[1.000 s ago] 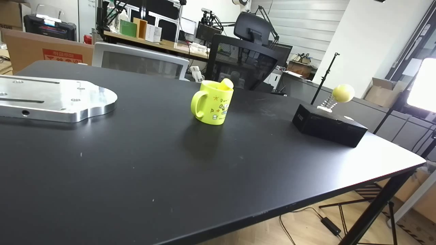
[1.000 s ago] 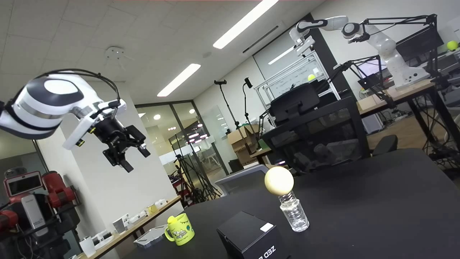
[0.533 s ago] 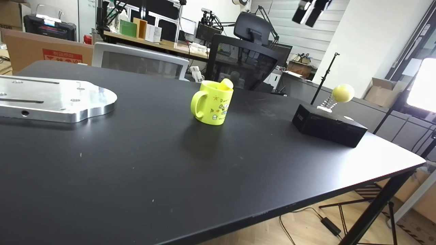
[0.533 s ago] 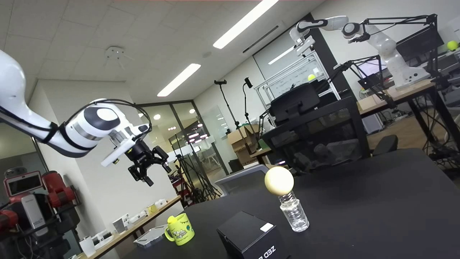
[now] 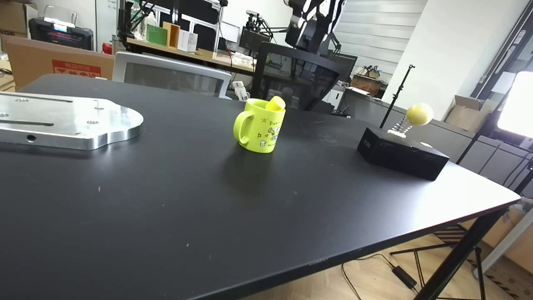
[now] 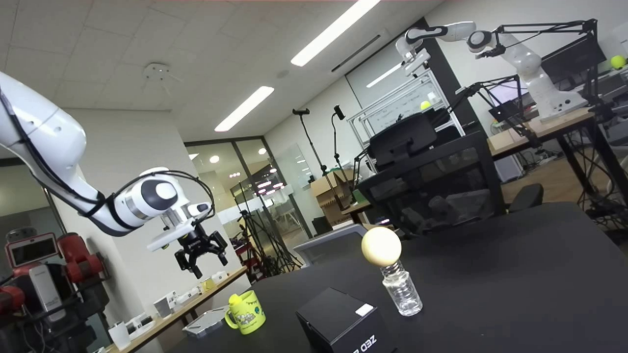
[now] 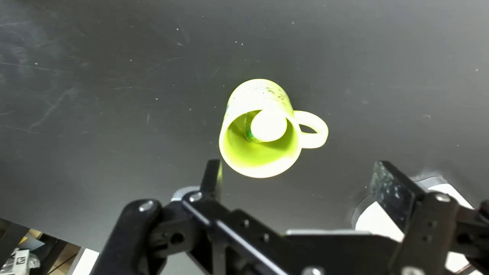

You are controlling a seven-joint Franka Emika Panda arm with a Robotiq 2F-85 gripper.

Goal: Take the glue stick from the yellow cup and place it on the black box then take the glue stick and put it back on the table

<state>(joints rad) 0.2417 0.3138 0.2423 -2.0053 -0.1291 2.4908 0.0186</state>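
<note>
The yellow cup [image 5: 260, 133] stands upright on the black table [image 5: 200, 200]; it also shows in an exterior view [image 6: 248, 314] and the wrist view [image 7: 259, 156]. The yellow-green glue stick [image 5: 275, 103] leans inside it with its top above the rim; its pale round end [image 7: 269, 125] shows in the wrist view. The black box [image 5: 402, 156] lies near the table's edge and also shows in an exterior view [image 6: 338, 314]; it is out of the wrist view. My gripper [image 7: 298, 166] is open and empty, well above the cup [image 6: 211, 266], tilted, pointing down.
A yellow ball [image 6: 381, 246] rests on a clear bottle [image 6: 402, 291] beside the black box. A silver metal plate [image 5: 70, 121] lies on the cup's handle side and shows partly in the wrist view [image 7: 382, 217]. Office chairs [image 5: 295, 75] stand behind the table.
My open gripper has come down and across toward the cup, entering an exterior view from the top. The last half second shows a smaller drop. Cup, glue stick and box have not moved.
</note>
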